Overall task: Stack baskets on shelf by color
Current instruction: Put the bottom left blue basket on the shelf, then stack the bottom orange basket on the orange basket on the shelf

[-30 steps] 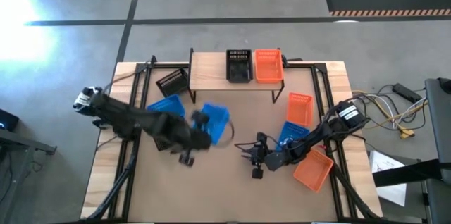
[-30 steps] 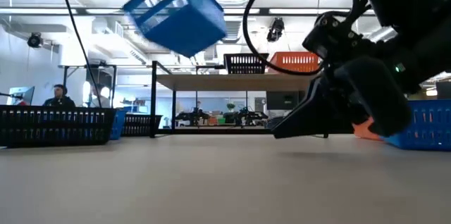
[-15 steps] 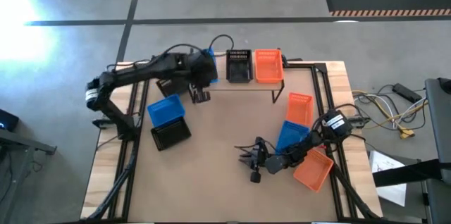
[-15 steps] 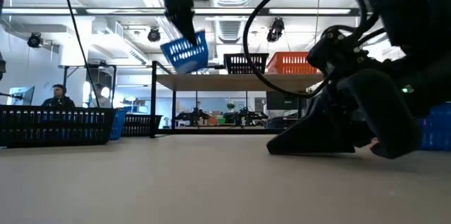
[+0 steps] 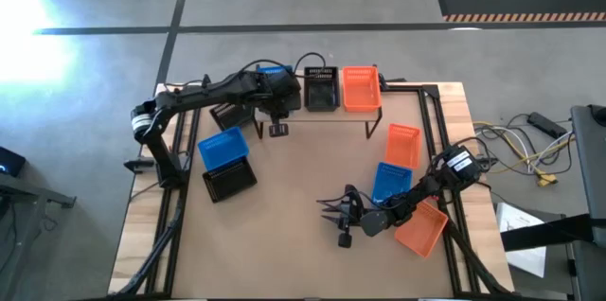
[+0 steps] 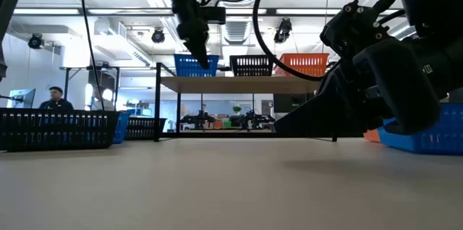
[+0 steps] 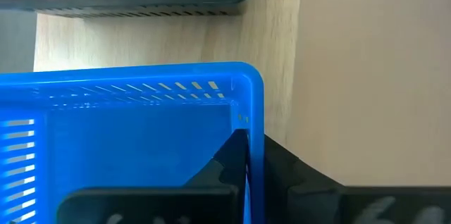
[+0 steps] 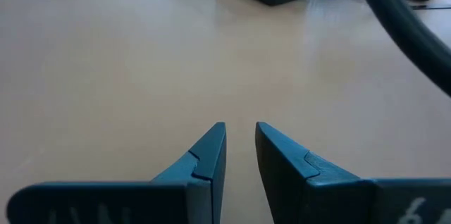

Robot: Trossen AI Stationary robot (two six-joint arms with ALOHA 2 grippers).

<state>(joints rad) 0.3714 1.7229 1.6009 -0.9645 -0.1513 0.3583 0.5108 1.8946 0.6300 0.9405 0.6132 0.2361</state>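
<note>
Our left gripper (image 5: 276, 104) is clamped on the wall of a blue basket (image 5: 276, 78), one finger inside and one outside (the wrist view shows the dark finger against the inner face of the rim). We hold it by the near wall so that the basket's floor can come down flat on the shelf (image 5: 268, 110), and in the low view it appears to sit on the board already, upright, at the shelf's left end. Just beside it stands the black basket (image 5: 321, 88), then the orange basket (image 5: 360, 87), so each colour gets its own place.

The gap to the black basket is narrow, and the shelf's left edge is close on the other side, so we judge there is little room to shift sideways. The way out is toward the open tabletop in front.

Our right gripper (image 5: 333, 208) waits low over the bare middle of the table (image 5: 294, 216), fingers slightly parted and holding nothing. Loose baskets lie close together: a blue one (image 5: 222, 146) and a black one (image 5: 230, 182) on the left.
</note>
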